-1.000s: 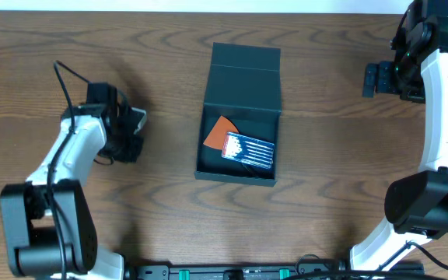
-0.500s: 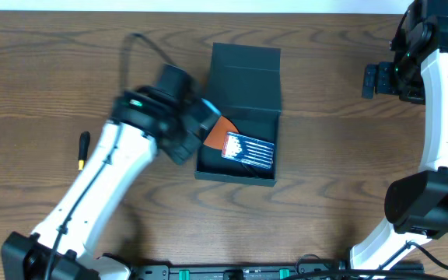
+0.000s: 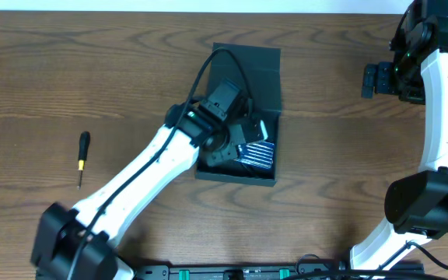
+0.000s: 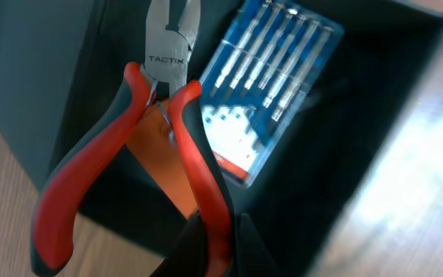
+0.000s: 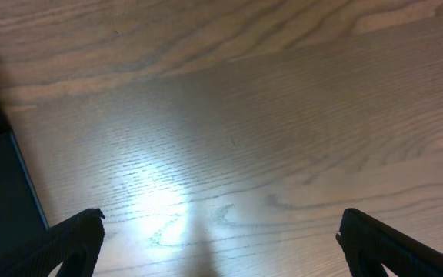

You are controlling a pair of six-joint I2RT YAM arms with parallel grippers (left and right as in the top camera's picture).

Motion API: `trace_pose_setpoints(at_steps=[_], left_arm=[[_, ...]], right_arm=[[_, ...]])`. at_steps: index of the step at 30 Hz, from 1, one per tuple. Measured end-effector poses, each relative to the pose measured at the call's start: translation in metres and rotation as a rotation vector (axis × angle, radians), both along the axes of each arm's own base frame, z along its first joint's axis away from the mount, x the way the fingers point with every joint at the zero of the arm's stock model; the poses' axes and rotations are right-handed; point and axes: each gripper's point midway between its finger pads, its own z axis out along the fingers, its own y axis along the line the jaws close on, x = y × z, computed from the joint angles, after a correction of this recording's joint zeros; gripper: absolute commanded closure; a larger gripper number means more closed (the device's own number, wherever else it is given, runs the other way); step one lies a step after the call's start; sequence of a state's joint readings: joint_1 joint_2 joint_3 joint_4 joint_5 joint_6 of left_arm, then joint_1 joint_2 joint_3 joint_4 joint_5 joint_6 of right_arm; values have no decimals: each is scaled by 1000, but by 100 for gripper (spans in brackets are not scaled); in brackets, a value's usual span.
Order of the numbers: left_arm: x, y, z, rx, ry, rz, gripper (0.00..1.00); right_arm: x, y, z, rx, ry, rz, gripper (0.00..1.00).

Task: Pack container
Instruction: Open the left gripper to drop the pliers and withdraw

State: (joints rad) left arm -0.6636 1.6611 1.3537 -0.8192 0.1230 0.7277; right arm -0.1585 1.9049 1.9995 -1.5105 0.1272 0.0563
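Wood-grain table (image 3: 53,70) around dark container (image 3: 263,78)

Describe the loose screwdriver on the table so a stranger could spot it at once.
Start at the dark open container in the middle of the wooden table. Out on the side of the left arm lies the screwdriver: slim, black handle, yellow band, the only tool lying directly on the table.
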Motion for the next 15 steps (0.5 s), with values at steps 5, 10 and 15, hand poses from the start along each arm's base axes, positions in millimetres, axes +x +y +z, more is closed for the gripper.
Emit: trace_pose_setpoints(at_steps=[5,10,15], left_arm=[[16,-7,-26,15,8,-1,94],[19,-8,-42,32,30,0,94],[26,2,-61,59,67,31,94]], right_arm=[[0,0,0,0,0,0,1],[0,0,0,0,0,0,1],[0,0,0,0,0,0,1]])
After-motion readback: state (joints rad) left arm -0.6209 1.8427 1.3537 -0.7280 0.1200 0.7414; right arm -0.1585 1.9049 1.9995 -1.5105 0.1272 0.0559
